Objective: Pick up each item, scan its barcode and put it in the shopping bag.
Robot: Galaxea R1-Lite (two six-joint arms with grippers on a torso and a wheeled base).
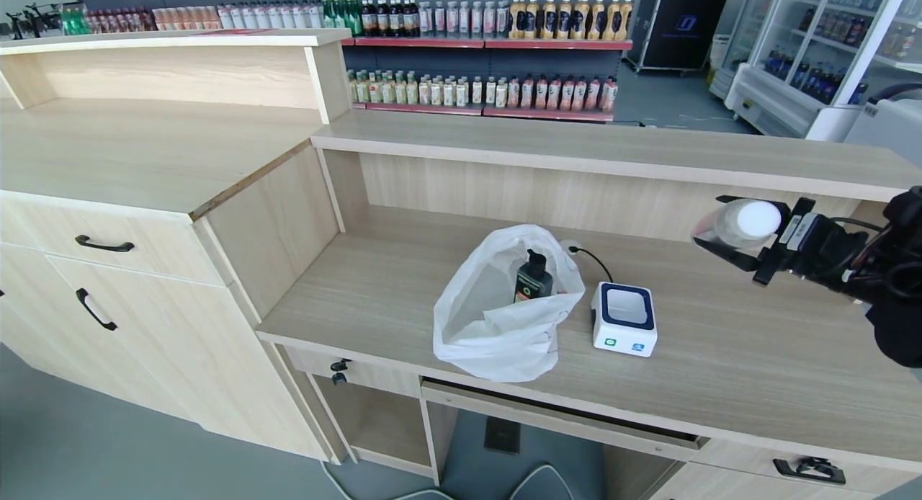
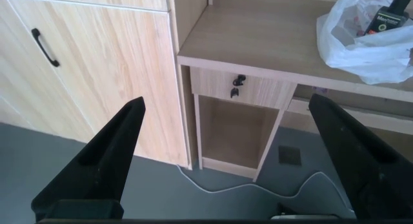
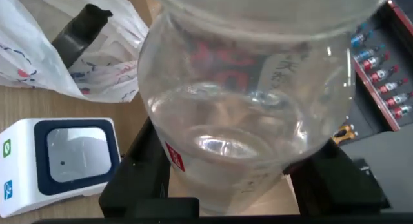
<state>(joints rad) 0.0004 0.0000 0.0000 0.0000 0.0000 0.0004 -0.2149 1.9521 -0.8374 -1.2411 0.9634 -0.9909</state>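
My right gripper [image 1: 727,239] is shut on a clear plastic bottle [image 1: 738,224] with a white cap, held in the air above the right part of the counter. In the right wrist view the bottle [image 3: 251,101] is close up, liquid inside, a red label on its side. The white barcode scanner [image 1: 624,318] with a dark-framed window stands on the counter, and it appears below the bottle as the scanner [image 3: 61,156]. Left of it sits the open white shopping bag [image 1: 504,309] with a black pump bottle [image 1: 534,277] inside. My left gripper [image 2: 226,159] is open, held higher than the counter top.
A raised wooden ledge [image 1: 612,150] runs behind the counter, and a taller cabinet [image 1: 144,161] stands to the left. A cable [image 1: 594,259] leads from the scanner toward the back. The desk's open compartment [image 2: 235,137] lies under the counter. Shelves of drinks [image 1: 490,17] fill the background.
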